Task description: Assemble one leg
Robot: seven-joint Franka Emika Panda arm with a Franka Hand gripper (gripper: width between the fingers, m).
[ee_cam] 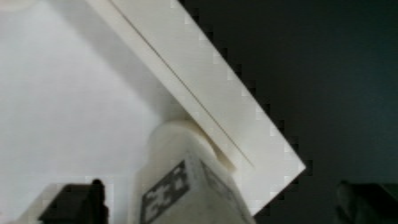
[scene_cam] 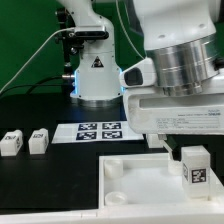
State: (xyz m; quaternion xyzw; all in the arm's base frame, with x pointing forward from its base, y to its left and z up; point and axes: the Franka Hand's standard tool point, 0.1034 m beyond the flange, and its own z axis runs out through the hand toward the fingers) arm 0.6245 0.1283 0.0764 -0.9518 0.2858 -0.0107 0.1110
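**Straddling an upright leg, jaws apart and holding nothing**

The two-finger gripper (ee_cam: 217,205) has its jaws wide apart. In the wrist view its two dark fingers (ee_cam: 75,203) show at opposite sides of the frame, and neither touches anything. Between them stands the small white square-section plastic leg (ee_cam: 173,188) with its black-and-white marker tag. It sits nearer one finger than the other, with a clear gap on each side.

The leg stands upright on the large flat white square panel (scene_cam: 135,182), toward the panel's near edge on the exterior view's right. The gripper hangs directly above it. Whether its foot sits in one of the panel's round corner sockets (scene_cam: 116,166) cannot be told. The panel lies along the near edge of the black worktop (scene_cam: 40,110), toward that edge's corner on the exterior view's right.

Beyond the panel, mid-worktop, lies the thin white marker board (scene_cam: 100,130), just in front of the arm's white base (scene_cam: 97,78). The base stands toward the worktop's far edge.

Two spare white tagged legs (scene_cam: 12,142) rest side by side well away from the panel, toward the worktop's edge on the exterior view's left.
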